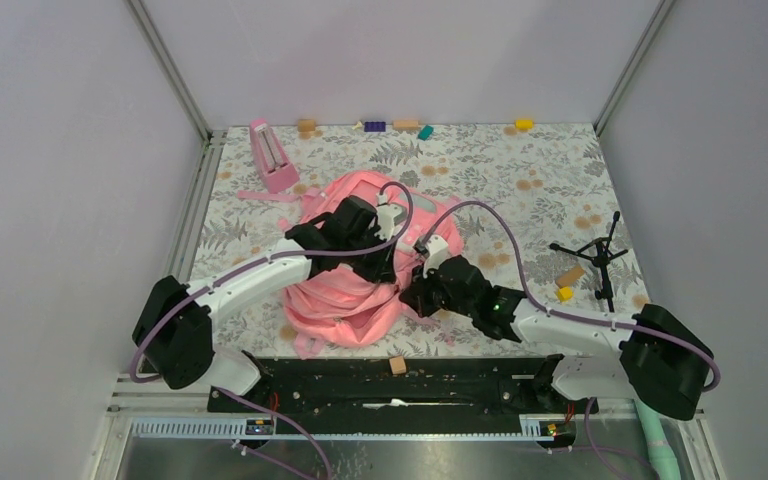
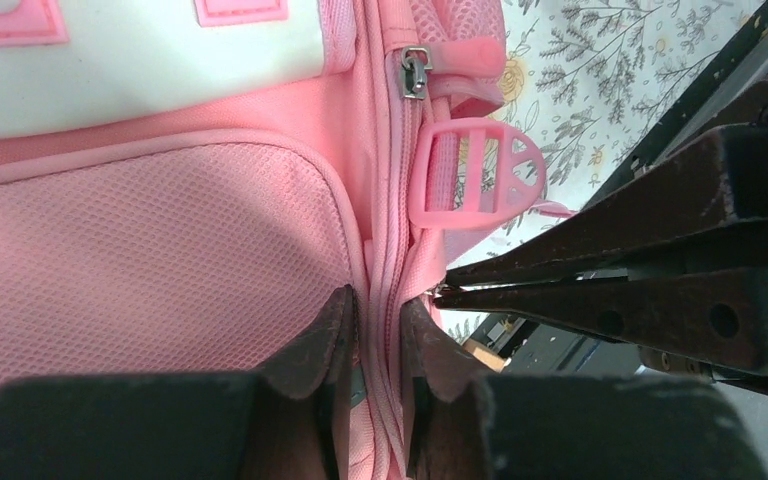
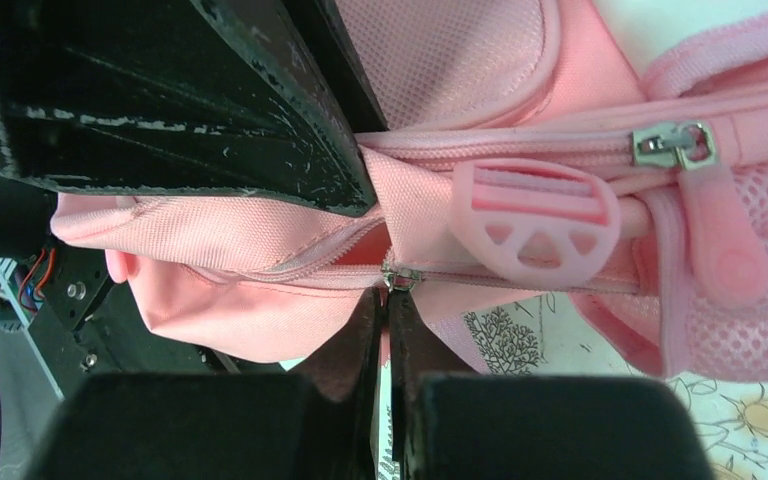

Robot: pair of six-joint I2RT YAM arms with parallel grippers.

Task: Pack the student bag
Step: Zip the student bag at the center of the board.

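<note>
**Two grippers at the zip of a soft bag**

The student bag (image 1: 345,300), a pink fabric backpack, lies slumped in the middle of the flowered table (image 1: 540,190), between the two arms. The left gripper (image 2: 378,325) is closed on a ridge of the bag's cloth beside the zip line, with one finger on each side of the seam. The right gripper (image 3: 387,315) is closed tight just below the metal zip slider (image 3: 397,277). A sliver of pink shows between its fingers, most likely the slider's pull tab. In the right wrist view the zip gapes slightly to the left of the slider. A pink plastic strap buckle (image 3: 535,215) and a second slider (image 3: 672,145) with a rubbery pink tab lie close by, next to a mesh side pocket (image 3: 740,330).

Handling, as judged: the bag looks light, limp and creased, so it will fold and drag rather than hold its shape. A pull on the zip will probably shift the whole bag unless the cloth beside it is pinned. Good places to hold are the stitched seam beside the zip, the pull tabs and the straps. The smooth panels offer little to pinch. The buckle is hard and could catch a finger.
</note>
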